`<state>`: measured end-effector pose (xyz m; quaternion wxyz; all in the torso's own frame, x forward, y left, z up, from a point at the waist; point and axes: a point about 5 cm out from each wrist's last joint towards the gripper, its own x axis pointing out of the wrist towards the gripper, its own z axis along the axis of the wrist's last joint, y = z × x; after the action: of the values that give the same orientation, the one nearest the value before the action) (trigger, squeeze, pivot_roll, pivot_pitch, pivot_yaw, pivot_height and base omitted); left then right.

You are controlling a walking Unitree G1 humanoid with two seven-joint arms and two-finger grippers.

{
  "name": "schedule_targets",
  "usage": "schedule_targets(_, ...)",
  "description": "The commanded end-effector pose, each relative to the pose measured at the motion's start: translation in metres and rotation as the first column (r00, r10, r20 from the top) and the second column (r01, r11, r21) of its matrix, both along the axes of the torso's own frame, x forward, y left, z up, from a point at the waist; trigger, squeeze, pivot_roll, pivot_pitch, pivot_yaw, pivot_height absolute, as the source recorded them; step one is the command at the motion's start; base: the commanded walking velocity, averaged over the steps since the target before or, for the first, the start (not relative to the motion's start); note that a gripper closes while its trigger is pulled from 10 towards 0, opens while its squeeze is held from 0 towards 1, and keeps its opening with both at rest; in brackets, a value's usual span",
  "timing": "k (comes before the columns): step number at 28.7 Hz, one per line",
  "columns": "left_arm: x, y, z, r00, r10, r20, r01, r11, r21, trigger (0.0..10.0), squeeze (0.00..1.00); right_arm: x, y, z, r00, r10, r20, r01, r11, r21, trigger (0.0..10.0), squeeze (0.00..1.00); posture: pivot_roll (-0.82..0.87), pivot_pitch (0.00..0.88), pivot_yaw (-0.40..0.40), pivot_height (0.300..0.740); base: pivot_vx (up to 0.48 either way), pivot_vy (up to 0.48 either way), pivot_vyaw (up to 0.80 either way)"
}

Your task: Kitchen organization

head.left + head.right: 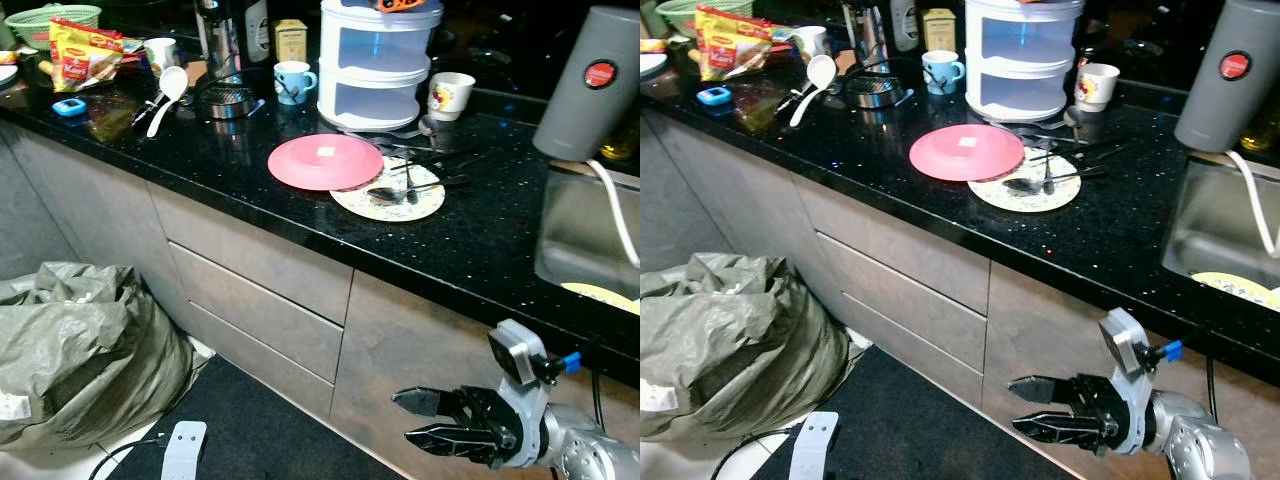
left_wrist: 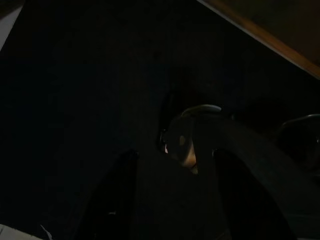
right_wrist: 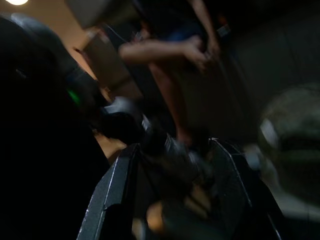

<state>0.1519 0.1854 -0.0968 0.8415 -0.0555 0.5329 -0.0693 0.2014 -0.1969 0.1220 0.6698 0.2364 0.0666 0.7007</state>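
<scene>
One round glossy pink plate

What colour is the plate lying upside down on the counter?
Pink; the plate shows best in the left eye view.

Two plates sit on the counter, one pink and one patterned. Three mugs stand there: white, blue, printed. One white spoon; perhaps three utensils on the patterned plate.

2 head eyes down on the same counter (wrist views dark)
</scene>
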Motion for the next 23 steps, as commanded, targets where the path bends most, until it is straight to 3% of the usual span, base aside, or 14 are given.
schedule_targets(1,-0.003,0.007,0.0,1.0,-0.004,-0.005,0.004,1.0,0.022,10.0,0.0,0.004,0.003,0.018,0.998,0.003,0.063,-0.006,0.999,0.05,10.0,0.0,0.01,0.0,0.01,0.74,0.0,0.0,0.0)
schedule_targets(3,-0.004,0.009,0.0,1.0,-0.002,-0.007,0.002,1.0,0.024,10.0,0.0,0.014,0.01,0.043,0.987,-0.082,0.136,0.061,0.987,0.15,10.0,0.0,0.01,0.0,0.011,0.74,0.0,0.0,0.0)
schedule_targets(5,-0.005,0.01,0.0,1.0,-0.002,-0.007,0.002,1.0,0.024,10.0,0.0,0.017,0.012,0.05,0.982,-0.109,0.155,0.081,0.981,0.178,10.0,0.0,0.01,0.0,0.011,0.74,0.0,0.0,0.0)
schedule_targets(6,-0.005,0.011,0.0,1.0,-0.002,-0.007,0.002,1.0,0.025,10.0,0.0,0.022,0.015,0.071,0.961,-0.194,0.197,0.139,0.956,0.259,10.0,0.0,0.01,0.0,0.012,0.74,0.0,0.0,0.0)
schedule_targets(7,-0.005,0.011,0.0,1.0,-0.002,-0.007,0.003,1.0,0.025,10.0,0.0,0.026,0.017,0.079,0.943,-0.248,0.221,0.181,0.942,0.284,10.0,0.0,0.01,0.0,0.009,0.74,0.0,0.0,0.0)
schedule_targets(9,-0.005,0.012,0.0,1.0,-0.003,-0.008,0.004,1.0,0.027,10.0,0.0,0.035,0.024,0.089,0.902,-0.343,0.263,0.269,0.922,0.277,10.0,0.0,0.01,0.0,0.01,0.74,0.0,0.0,0.0)
schedule_targets(13,-0.005,0.012,0.0,1.0,-0.004,-0.008,0.004,1.0,0.028,10.0,0.0,0.04,0.036,0.095,0.866,-0.396,0.305,0.33,0.912,0.246,10.0,0.0,0.01,0.0,-0.002,0.74,0.0,0.0,0.0)
schedule_targets(18,-0.005,0.011,0.0,1.0,0.002,-0.007,-0.002,1.0,0.025,10.0,0.0,0.068,0.045,0.116,0.74,-0.612,0.28,0.545,0.789,0.284,10.0,0.0,-0.04,0.0,-0.023,0.74,0.0,0.0,0.0)
schedule_targets(23,-0.005,0.011,0.0,1.0,0.006,-0.006,-0.005,1.0,0.023,10.0,0.0,0.077,0.056,0.118,0.689,-0.67,0.277,0.616,0.742,0.263,10.0,0.0,-0.05,0.0,-0.021,0.74,0.0,0.0,0.0)
